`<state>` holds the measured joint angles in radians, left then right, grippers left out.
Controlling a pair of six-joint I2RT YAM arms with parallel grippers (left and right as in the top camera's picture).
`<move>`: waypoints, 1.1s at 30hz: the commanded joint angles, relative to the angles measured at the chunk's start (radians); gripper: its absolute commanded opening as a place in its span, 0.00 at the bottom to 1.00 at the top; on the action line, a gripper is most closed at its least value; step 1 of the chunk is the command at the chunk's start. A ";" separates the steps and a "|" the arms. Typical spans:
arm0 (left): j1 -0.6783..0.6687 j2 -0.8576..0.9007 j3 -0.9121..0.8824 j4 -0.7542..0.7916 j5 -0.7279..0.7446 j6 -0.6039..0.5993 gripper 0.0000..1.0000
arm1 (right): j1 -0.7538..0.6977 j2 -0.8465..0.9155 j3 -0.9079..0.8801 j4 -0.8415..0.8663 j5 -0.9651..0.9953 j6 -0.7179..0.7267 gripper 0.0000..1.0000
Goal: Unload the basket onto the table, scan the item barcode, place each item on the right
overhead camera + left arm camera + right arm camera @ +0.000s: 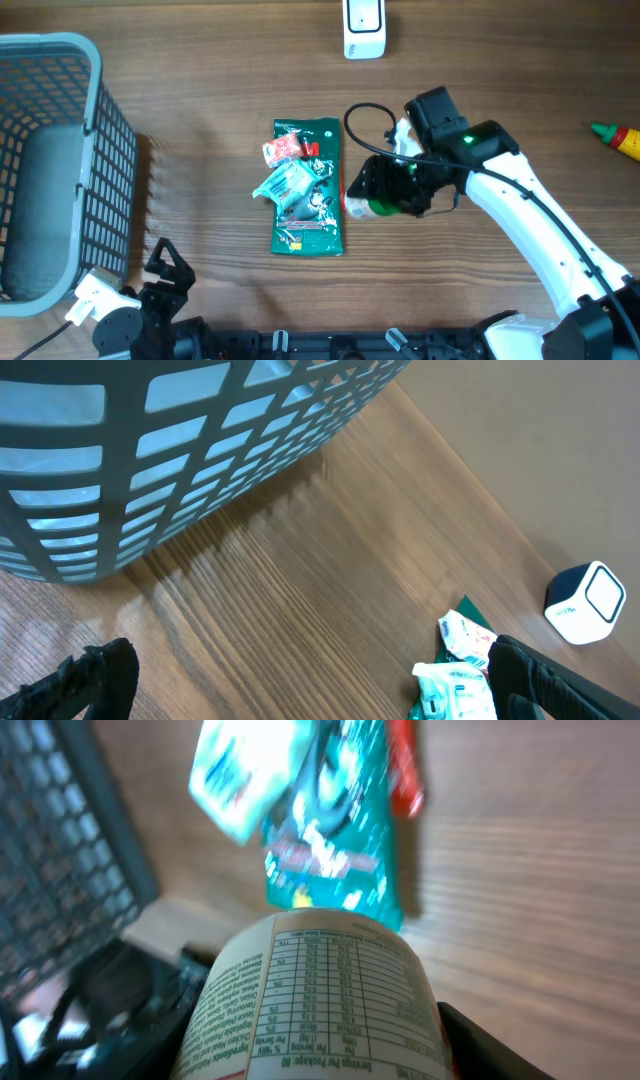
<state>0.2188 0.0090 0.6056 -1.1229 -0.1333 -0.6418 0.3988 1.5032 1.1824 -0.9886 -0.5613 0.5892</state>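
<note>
Labelled canister (320, 1005) is clamped across its round body between my right gripper's (385, 197) jaws, the left gripper's (310, 695) jaws wide and empty; I judge it stiff, lightish and slick-walled, best held mid-body, barcode left uncovered.

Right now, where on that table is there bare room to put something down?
Bare wood lies between the basket and the green packet, and from the white scanner across to the red-and-yellow item at the edge. The middle is crowded: piled packets, with the right hand holding a labelled container alongside.
</note>
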 commanded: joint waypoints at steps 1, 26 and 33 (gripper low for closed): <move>0.002 -0.002 -0.003 0.000 -0.013 -0.006 1.00 | 0.001 -0.024 0.002 0.072 0.205 0.094 0.43; 0.002 -0.002 -0.003 0.000 -0.013 -0.006 1.00 | -0.003 0.596 0.594 0.612 0.975 -0.130 0.44; 0.002 -0.002 -0.003 0.000 -0.013 -0.006 1.00 | -0.031 0.903 0.958 0.718 1.130 -0.212 0.43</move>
<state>0.2188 0.0093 0.6056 -1.1233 -0.1333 -0.6418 0.3908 2.3169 2.0132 -0.3244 0.4370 0.4526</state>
